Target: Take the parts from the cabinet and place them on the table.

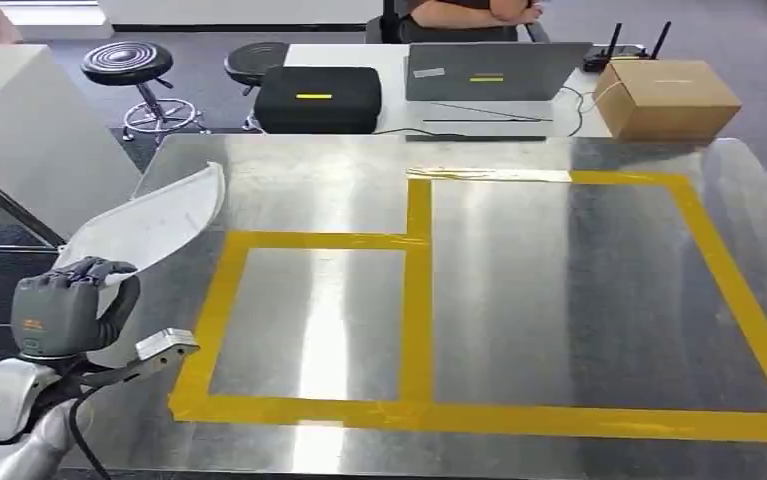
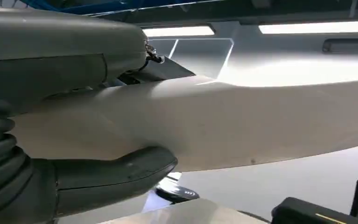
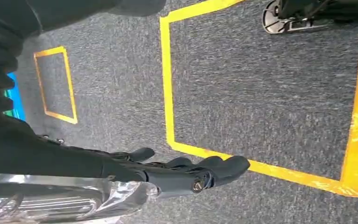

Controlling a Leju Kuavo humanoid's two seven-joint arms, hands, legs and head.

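At the lower left of the head view the left hand (image 1: 67, 305) grips one white curved part (image 1: 154, 225), fingers wrapped over its near end, and the part slants up toward the upper left corner of the steel bench (image 1: 559, 300), over that edge; whether it touches the metal I cannot tell. From the left wrist view the same part (image 2: 242, 121) runs across the frame as a broad pale blade, with the thick thumb (image 2: 116, 170) pressed along one face and the grey cover of the left hand (image 2: 51, 56) on the other, a closeness the head view does not give. Yellow tape (image 1: 417, 300) marks two joined rectangles on the bench, a smaller one on the left and a larger one on the right. Beyond the bench, left to right, stand two black stools (image 1: 127, 62), one black case (image 1: 319, 98), one grey laptop (image 1: 494, 70) and one cardboard box (image 1: 664, 98) on a white desk, where a person (image 1: 469, 12) sits at the top edge. Down at the floor, the right wrist view shows the right hand (image 3: 191, 172) hanging with dark fingers stretched out, holding nothing, over grey carpet (image 3: 261, 93) marked with two yellow taped squares.
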